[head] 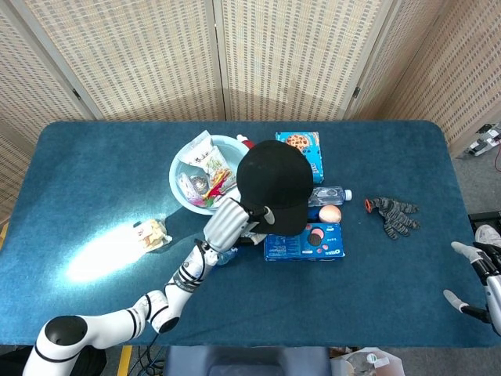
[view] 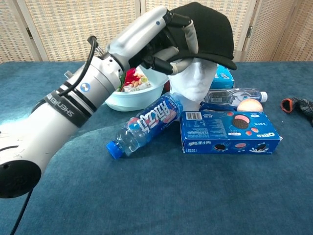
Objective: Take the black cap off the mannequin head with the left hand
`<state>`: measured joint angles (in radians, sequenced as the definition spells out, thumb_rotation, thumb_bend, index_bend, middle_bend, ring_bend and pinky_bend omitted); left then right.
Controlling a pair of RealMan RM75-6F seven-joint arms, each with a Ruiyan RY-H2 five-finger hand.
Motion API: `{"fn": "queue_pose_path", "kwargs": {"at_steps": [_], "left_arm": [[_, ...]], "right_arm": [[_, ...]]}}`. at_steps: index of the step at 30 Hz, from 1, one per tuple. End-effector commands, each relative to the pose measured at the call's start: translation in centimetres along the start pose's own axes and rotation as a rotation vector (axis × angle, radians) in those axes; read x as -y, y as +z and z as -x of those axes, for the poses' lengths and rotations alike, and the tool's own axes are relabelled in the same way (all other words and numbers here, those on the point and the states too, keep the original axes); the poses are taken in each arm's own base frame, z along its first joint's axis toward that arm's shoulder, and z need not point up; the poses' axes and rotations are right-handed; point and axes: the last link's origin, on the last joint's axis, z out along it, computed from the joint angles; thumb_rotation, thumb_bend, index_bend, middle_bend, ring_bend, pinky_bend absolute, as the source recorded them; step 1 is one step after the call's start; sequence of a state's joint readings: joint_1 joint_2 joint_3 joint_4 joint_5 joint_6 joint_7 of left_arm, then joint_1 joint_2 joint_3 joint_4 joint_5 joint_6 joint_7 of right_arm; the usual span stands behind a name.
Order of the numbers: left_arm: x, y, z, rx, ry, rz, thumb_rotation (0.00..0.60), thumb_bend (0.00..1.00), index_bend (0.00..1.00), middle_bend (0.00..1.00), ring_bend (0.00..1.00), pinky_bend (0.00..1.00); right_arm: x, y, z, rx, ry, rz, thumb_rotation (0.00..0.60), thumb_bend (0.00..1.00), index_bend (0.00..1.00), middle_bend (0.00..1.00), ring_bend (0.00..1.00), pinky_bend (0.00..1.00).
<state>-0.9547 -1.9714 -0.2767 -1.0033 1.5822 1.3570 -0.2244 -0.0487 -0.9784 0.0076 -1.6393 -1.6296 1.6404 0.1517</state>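
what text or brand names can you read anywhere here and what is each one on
"OREO": front of the blue cookie box, lower right corner.
"SHENGHE" or similar, partly blurred: black band on the left forearm.
Blue and red label on the lying bottle: stylised characters, not readable.
Barcode digits on the cookie box, the second blue box and the packets in the bowl: too small.

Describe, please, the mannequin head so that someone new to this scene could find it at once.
Look to the middle of the blue table, just behind the Oreo box and right of the pale blue bowl. The mannequin head is the plain white face there, the only one, under the black cap gripped by the left hand.
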Motion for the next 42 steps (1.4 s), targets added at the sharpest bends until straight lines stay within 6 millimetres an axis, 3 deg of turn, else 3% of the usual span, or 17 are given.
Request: {"fn": "queue_pose_path", "kwargs": {"at_steps": [1, 20, 34, 42], "left_arm": [[-0.2, 0.7, -0.5, -0.022, 0.003, -0.006, 0.6, 0.45, 0.6, 1.0, 1.0, 1.0], [0.4, 4.2, -4.7, -0.171, 0.004, -0.069, 0.6, 0.45, 0.6, 1.0, 1.0, 1.0], [3.8, 5.1, -9.6, -0.296, 0.045, -0.172, 0.6, 0.45, 0.6, 1.0, 1.0, 1.0], [5.8, 4.2, -13.1, -0.371, 0.078, -0.204, 0.6, 0.45, 0.6, 1.0, 1.0, 1.0]], "right_arm": [[0.0, 0.0, 0.0, -0.001, 0.001, 0.0, 0.6, 0.13, 0.23, 0.29, 0.17, 0.19], [-0.2, -0.2, -0.1, -0.01, 0.007, -0.001, 0.6, 0.13, 0.23, 0.29, 0.18, 0.19], [0.0, -0.4, -0.2, -0.016, 0.009, -0.008, 0.6, 0.13, 0.23, 0.29, 0.18, 0.19], [0.2, -0.4, -0.2, -0.018, 0.009, -0.016, 0.6, 0.13, 0.23, 0.29, 0.18, 0.19]]}}
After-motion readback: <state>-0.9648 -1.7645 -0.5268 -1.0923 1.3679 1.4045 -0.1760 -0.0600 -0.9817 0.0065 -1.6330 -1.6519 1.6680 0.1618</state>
